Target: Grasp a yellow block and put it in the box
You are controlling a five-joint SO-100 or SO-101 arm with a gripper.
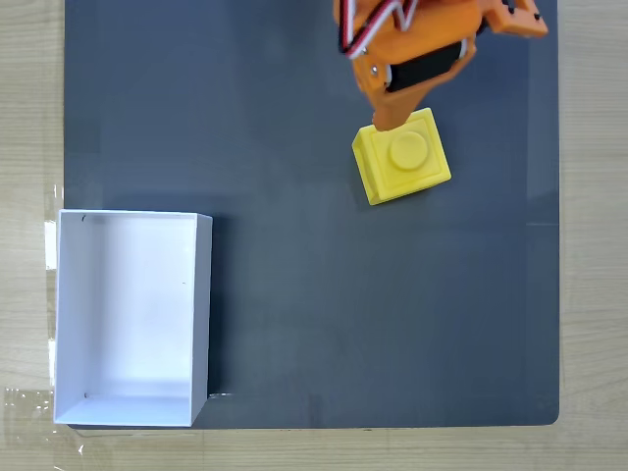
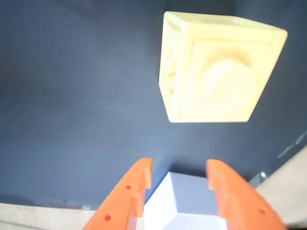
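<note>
The yellow block (image 1: 402,155) lies stud-up on the dark mat, upper right in the fixed view, a little turned. My orange gripper (image 1: 391,118) hangs over the block's far edge, coming in from the top. In the wrist view the yellow block (image 2: 218,69) lies ahead of the gripper (image 2: 178,165), whose two orange fingers stand apart with nothing between them. The white box (image 1: 132,319) sits empty at the lower left of the mat, far from the block. A corner of the box (image 2: 184,203) appears between the fingers in the wrist view.
A dark grey mat (image 1: 314,294) covers most of the light wooden table (image 1: 29,108). Bare mat stretches between block and box. Clear tape (image 1: 29,402) lies beside the box's outer edge on the wood.
</note>
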